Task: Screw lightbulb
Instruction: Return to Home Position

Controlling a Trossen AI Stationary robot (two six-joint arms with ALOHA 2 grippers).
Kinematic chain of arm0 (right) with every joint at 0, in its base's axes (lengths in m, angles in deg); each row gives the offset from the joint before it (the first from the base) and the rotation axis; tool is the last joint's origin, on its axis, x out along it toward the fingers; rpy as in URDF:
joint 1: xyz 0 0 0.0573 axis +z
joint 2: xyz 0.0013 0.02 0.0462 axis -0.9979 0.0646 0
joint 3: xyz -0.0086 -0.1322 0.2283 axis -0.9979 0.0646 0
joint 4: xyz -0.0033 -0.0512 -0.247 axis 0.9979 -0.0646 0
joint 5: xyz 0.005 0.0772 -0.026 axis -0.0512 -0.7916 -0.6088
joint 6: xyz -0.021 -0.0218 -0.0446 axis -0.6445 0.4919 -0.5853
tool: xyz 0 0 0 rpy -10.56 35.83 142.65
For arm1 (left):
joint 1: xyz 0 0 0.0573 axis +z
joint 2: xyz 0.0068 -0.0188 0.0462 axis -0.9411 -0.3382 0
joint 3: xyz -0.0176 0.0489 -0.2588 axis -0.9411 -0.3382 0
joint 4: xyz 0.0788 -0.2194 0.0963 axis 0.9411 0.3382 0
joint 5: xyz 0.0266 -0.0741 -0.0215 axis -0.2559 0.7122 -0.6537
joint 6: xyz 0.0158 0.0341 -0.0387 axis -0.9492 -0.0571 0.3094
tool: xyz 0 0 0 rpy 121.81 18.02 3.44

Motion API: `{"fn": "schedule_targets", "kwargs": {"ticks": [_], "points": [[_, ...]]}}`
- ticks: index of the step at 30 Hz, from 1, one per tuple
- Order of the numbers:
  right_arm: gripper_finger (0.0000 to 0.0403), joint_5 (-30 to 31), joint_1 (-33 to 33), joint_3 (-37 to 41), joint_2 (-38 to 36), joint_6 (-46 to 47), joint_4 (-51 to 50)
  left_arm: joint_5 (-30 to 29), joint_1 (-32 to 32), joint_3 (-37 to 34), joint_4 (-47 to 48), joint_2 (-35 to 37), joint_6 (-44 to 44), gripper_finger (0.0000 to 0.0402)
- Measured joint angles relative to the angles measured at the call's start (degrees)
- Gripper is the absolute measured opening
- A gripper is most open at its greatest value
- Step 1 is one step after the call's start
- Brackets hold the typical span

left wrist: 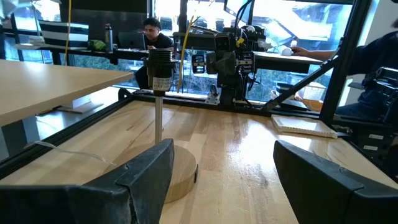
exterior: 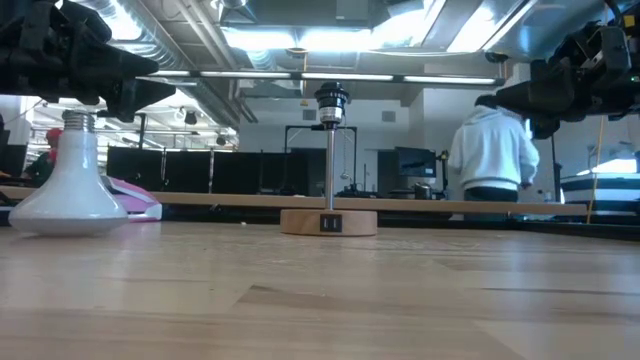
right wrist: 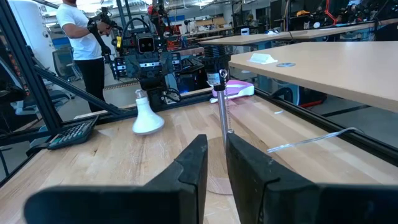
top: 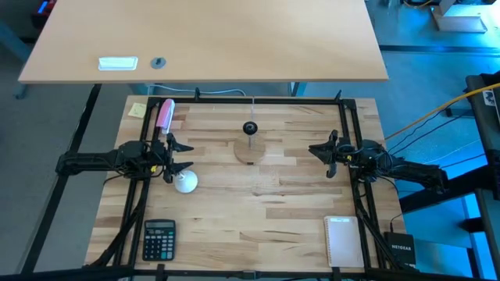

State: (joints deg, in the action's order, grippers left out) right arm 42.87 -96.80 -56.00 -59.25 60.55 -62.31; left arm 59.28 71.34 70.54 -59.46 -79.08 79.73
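The lightbulb (top: 186, 182) stands on its white globe, silvery screw base up, on the table just nearer than my left gripper (top: 186, 156); it also shows in the low view (exterior: 70, 185) and the right wrist view (right wrist: 146, 115). My left gripper is open, level, with nothing between its fingers (left wrist: 224, 155). A round wooden disc (top: 248, 151) at mid-table carries a post with a black socket (top: 250, 127) on top (exterior: 331, 102). My right gripper (top: 312, 150) hovers level at the right, shut and empty (right wrist: 214, 168), pointing toward the post.
A calculator (top: 159, 239) lies at the near left and a notebook (top: 342, 240) at the near right. A pink object (top: 165, 115) and a yellow note (top: 137, 109) lie at the far left. Black frame rails (top: 348, 125) edge the table. A person (exterior: 492, 150) stands beyond.
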Motion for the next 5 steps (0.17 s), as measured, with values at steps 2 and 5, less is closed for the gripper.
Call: {"fn": "schedule_targets", "kwargs": {"ticks": [2,5], "points": [[0.0062,0.0,0.0,0.0,-0.02,0.0,-0.02,0.0,0.0,0.0,0.0,0.0,0.0,0.0265],[0.0062,0.0,0.0,-0.02,-0.01,0.0,-0.01,0.0,0.0,0.0,0.0,0.01,0.0,0.0265]]}}
